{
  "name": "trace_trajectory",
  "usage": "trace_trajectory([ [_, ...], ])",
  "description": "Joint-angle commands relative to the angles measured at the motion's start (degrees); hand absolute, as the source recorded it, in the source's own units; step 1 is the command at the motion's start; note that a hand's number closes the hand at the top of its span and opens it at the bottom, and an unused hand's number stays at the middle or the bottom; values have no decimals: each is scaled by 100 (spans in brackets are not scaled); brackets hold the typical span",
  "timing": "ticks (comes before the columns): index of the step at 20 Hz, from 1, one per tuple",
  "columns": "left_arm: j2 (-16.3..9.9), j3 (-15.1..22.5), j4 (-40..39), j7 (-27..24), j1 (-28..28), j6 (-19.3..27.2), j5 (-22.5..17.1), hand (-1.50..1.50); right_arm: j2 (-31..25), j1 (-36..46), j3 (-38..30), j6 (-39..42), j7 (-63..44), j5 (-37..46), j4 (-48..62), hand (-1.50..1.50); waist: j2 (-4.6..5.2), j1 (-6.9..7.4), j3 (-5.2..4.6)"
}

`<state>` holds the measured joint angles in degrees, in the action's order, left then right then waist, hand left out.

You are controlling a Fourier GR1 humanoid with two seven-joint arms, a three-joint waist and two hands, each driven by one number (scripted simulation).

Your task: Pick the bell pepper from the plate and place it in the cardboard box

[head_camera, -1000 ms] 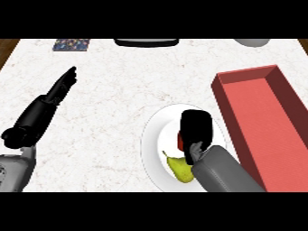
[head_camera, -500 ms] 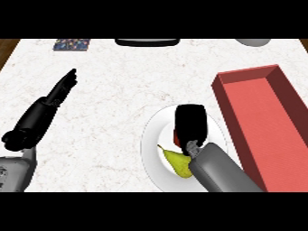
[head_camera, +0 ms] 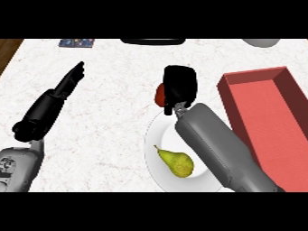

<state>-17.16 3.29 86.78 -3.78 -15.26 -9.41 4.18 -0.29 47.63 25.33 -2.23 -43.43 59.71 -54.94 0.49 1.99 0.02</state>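
Head view, counter: a white marbled counter (head_camera: 116, 117) fills the frame, with dark wood showing at its far corners.
Head view, right robot hand: the right robot hand (head_camera: 180, 88) hangs above the counter just beyond the plate's far rim, its black fingers curled round the bell pepper.
Head view, bell pepper: the red bell pepper (head_camera: 160, 94) shows only as a sliver at the hand's left side, off the plate and to the left of the box.
Head view, plate: the white plate (head_camera: 157, 146) lies near the lower edge, partly hidden by the grey forearm, and carries a yellow-green pear (head_camera: 176, 163).
Head view, cardboard box: the red, open-topped cardboard box (head_camera: 276, 117) sits at the right, just beside the plate.
Head view, left robot hand: the left robot hand (head_camera: 68, 83) rests at the left, fingers straight and pointing away, holding nothing.
Head view, far edge: a dark object (head_camera: 153, 41), a small patterned item (head_camera: 77, 43) and a pale round object (head_camera: 261, 42) line the back.
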Motion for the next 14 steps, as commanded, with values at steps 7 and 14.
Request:
trace_trajectory([
  [7,21,-103,178,-47,277,-9,57,0,28,1346,-47,-289,-1324,357,-169,150,-61,-98,-4],
  [14,-79,-274,-1,-222,406,-163,-83,0,-478,1466,-917,-679,-2404,1075,-778,150,-80,-238,-4],
])
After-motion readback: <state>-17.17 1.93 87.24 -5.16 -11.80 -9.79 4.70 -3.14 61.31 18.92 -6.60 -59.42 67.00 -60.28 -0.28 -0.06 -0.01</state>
